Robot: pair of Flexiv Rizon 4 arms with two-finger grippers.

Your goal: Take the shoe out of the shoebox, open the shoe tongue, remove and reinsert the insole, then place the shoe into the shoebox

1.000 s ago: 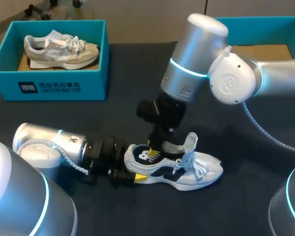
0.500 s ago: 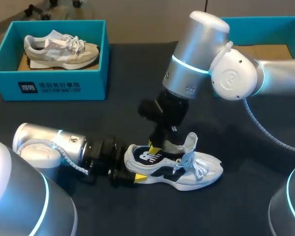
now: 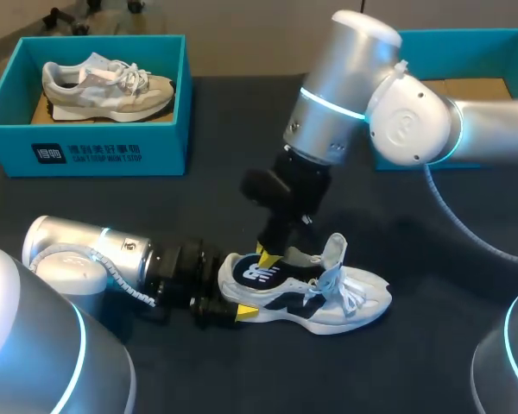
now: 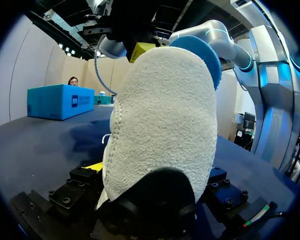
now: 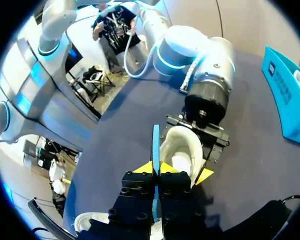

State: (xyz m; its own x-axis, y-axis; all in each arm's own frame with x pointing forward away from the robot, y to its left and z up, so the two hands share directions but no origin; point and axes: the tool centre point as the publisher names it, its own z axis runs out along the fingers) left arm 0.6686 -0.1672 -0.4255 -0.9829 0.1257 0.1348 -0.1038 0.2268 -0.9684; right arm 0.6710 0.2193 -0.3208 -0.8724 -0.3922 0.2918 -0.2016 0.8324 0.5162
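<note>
A white and navy shoe [image 3: 328, 297] lies on its sole on the dark table, tongue pulled up. My left gripper [image 3: 233, 304] lies low at its heel, one finger on each side of the white heel [image 4: 160, 130], holding it. My right gripper [image 3: 269, 253] comes down from above into the shoe's opening and is shut on the heel end of the blue insole [image 5: 155, 142]. The insole [image 4: 210, 60] stands up edge-on behind the heel's top. The rest of the insole [image 3: 257, 274] still sits inside the shoe.
A teal shoebox [image 3: 86, 147] at the back left holds a second, beige shoe [image 3: 108, 82]. Another teal shoebox [image 3: 466, 43] stands at the back right, partly behind my right arm. Bare dark table lies in front of and to the right of the shoe.
My right gripper has shut on the insole's heel end and its arm has risen slightly. The left arm and the shoe have stayed put.
</note>
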